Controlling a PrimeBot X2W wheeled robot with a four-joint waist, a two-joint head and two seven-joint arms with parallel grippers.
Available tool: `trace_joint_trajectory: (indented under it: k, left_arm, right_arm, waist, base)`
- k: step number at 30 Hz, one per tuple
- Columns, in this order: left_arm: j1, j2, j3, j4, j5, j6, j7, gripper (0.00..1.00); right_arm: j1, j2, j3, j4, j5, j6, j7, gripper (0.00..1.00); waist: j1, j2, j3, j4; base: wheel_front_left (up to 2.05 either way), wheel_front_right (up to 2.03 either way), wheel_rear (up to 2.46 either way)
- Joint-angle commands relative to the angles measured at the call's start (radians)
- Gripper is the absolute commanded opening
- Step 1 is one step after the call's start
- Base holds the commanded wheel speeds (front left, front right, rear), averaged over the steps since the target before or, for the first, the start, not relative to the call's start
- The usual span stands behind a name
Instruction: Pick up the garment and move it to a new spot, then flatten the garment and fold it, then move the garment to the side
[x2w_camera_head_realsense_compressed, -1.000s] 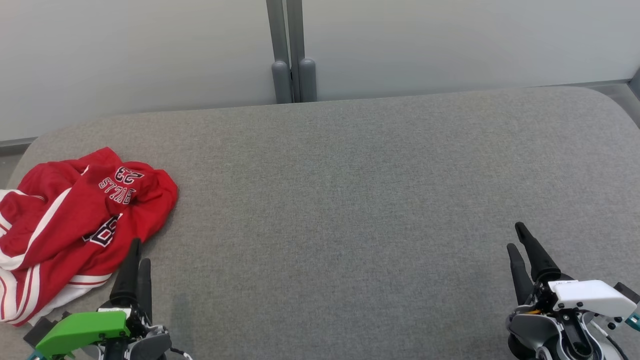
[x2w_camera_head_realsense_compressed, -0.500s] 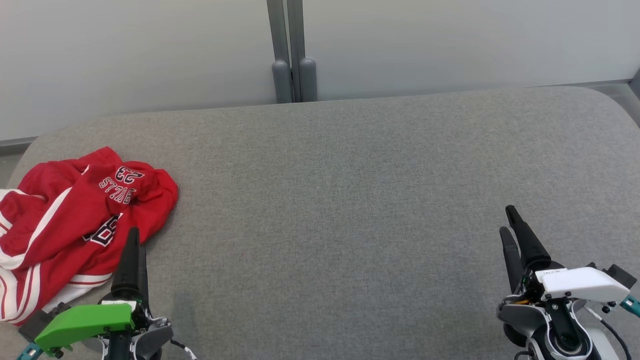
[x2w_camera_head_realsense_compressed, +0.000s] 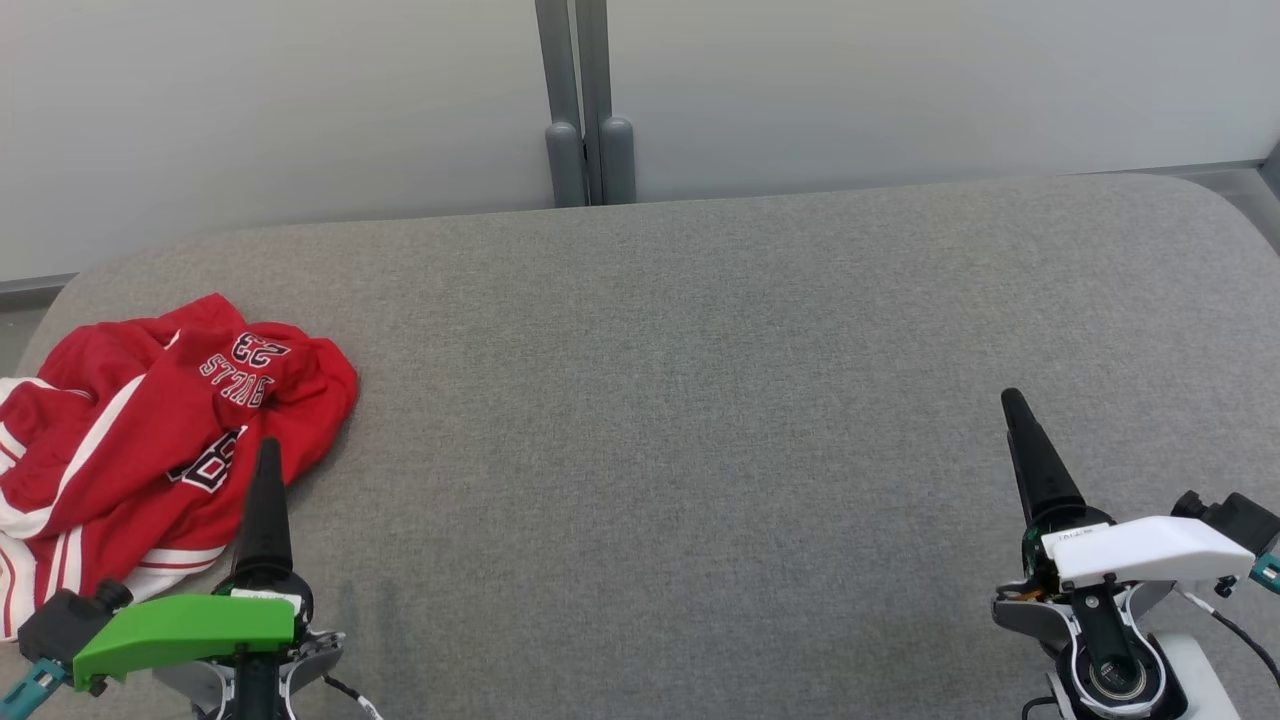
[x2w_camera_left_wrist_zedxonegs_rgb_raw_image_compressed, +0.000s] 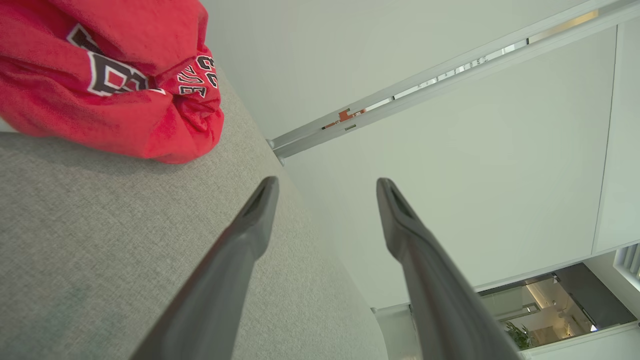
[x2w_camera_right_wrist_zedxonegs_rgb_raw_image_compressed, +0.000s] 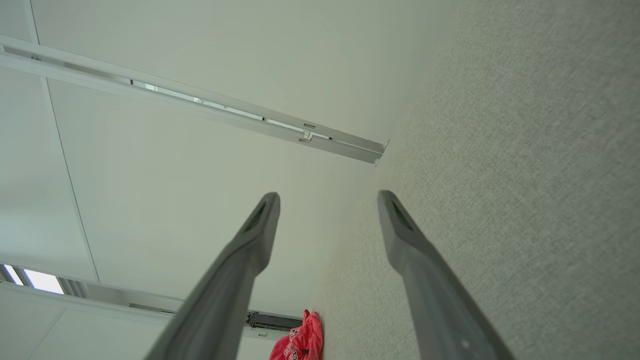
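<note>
Garment (a red jersey with white stripes) lies crumpled at the left edge of the grey bench, the left gripper near it and the right gripper toward the right edge, both spread wide, holding nothing.

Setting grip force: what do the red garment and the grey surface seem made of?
Red garment: soft matte knit, perhaps polyester jersey; it lies crumpled in loose folds, with white stripes and lettering. Grey surface: matte woven upholstery fabric, judging by its fine flecked weave and rounded corners.
</note>
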Motion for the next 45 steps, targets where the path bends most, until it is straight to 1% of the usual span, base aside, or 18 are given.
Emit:
trace_joint_trajectory:
  k: [1,10,15,20,22,27,34,45]
  left_arm:
    - [-0.028,0.006,0.001,-0.026,0.054,-0.003,-0.012,1.00]
    - [-0.026,0.007,-0.028,-0.031,0.276,0.014,-0.043,1.00]
    - [-0.028,0.007,-0.040,-0.033,0.402,0.036,-0.060,1.00]
    - [-0.028,0.008,-0.056,-0.035,0.499,0.049,-0.075,1.00]
    - [-0.028,0.008,-0.063,-0.036,0.536,0.054,-0.081,1.00]
    - [-0.026,0.008,-0.077,-0.032,0.607,0.056,-0.096,1.00]
    - [-0.029,0.009,-0.089,-0.041,0.696,0.064,-0.115,1.00]
    - [-0.027,0.009,-0.108,-0.039,0.804,0.062,-0.143,1.00]
  right_arm:
    - [-0.031,-0.004,0.005,-0.023,-0.043,0.000,-0.012,1.00]
    - [-0.039,-0.010,0.029,-0.029,-0.206,0.000,-0.044,1.00]
    - [-0.042,-0.012,0.040,-0.028,-0.294,0.000,-0.060,1.00]
    - [-0.044,-0.013,0.049,-0.025,-0.386,0.000,-0.076,1.00]
    - [-0.043,-0.017,0.050,-0.024,-0.442,0.000,-0.082,1.00]
    - [-0.042,-0.012,0.051,-0.029,-0.546,0.000,-0.097,1.00]
    - [-0.045,-0.008,0.063,-0.027,-0.660,0.000,-0.115,1.00]
    - [-0.049,-0.006,0.080,-0.017,-0.775,0.000,-0.144,1.00]
  waist:
    - [0.0000,-0.0001,0.000,0.000]
    - [0.0000,-0.0001,0.000,0.000]
    - [0.0000,-0.0001,0.001,0.001]
    - [0.0000,-0.0001,0.002,0.002]
    - [0.0000,-0.0001,0.002,0.003]
    - [0.0000,-0.0001,0.002,0.005]
    - [0.0000,-0.0001,0.004,0.006]
    - [0.0000,-0.0001,0.007,0.009]
  base:
    - [0.00,0.00,0.00]
    - [0.00,0.00,0.00]
    - [0.00,0.00,0.00]
    - [0.00,0.00,0.00]
    - [0.00,0.00,0.00]
    - [0.00,0.00,0.00]
    - [0.00,0.00,0.00]
    - [0.00,0.00,0.00]
